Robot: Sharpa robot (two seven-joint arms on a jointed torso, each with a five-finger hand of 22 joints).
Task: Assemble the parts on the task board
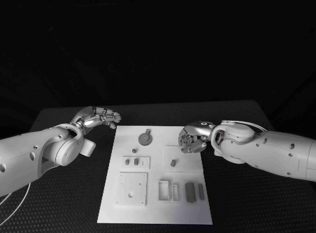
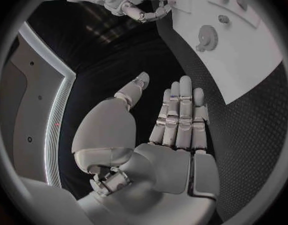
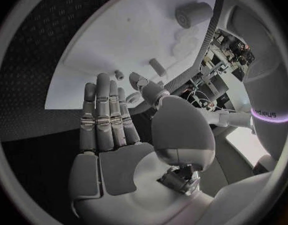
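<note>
White task board [image 1: 155, 213] flat on the black dotted surface [image 1: 256, 204], bearing small grey parts: round toothed disc [image 1: 145, 139], short peg [image 1: 173, 163], dark bars [image 1: 190, 191] beside slim rectangular recesses. Left hand [image 1: 97, 118] off the board's far left corner, fingers [image 2: 181, 110] straight, holding nothing. Right hand [image 1: 194, 137] over the far right edge, fingers [image 3: 103, 110] extended, empty.
</note>
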